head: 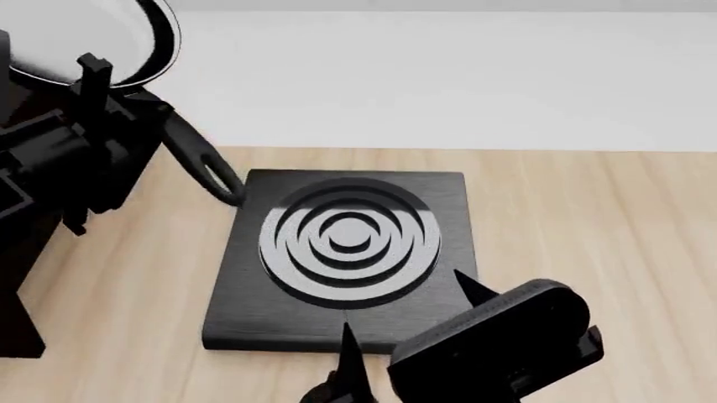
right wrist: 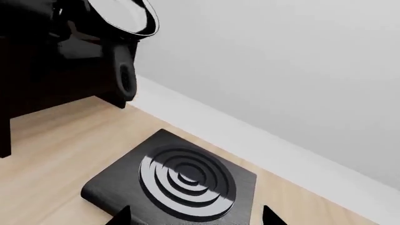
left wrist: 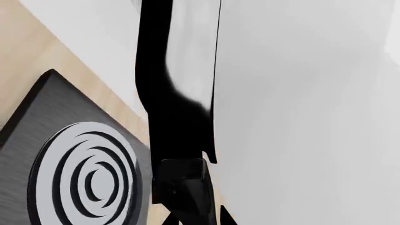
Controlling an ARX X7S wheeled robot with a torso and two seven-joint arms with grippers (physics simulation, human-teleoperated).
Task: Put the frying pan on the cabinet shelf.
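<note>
The frying pan (head: 79, 38), black with a glossy pale-grey inside, is held tilted in the air at the far left, and its handle (head: 201, 164) hangs down toward the hob plate. My left gripper (head: 121, 88) is shut on the pan where the handle begins. In the left wrist view the pan (left wrist: 159, 93) fills the middle, running into my left gripper (left wrist: 203, 220). In the right wrist view the pan (right wrist: 125, 14) sits over the very dark cabinet (right wrist: 50, 84), whose shelf boards are hard to tell apart. My right gripper (head: 409, 319) is open and empty above the plate's near edge.
A square black hob plate with concentric rings (head: 348, 243) lies on the light wooden counter (head: 594, 235); it also shows in the wrist views (left wrist: 81, 178) (right wrist: 181, 183). The dark cabinet (head: 13, 277) stands at the left edge. A white wall (head: 448, 75) runs behind.
</note>
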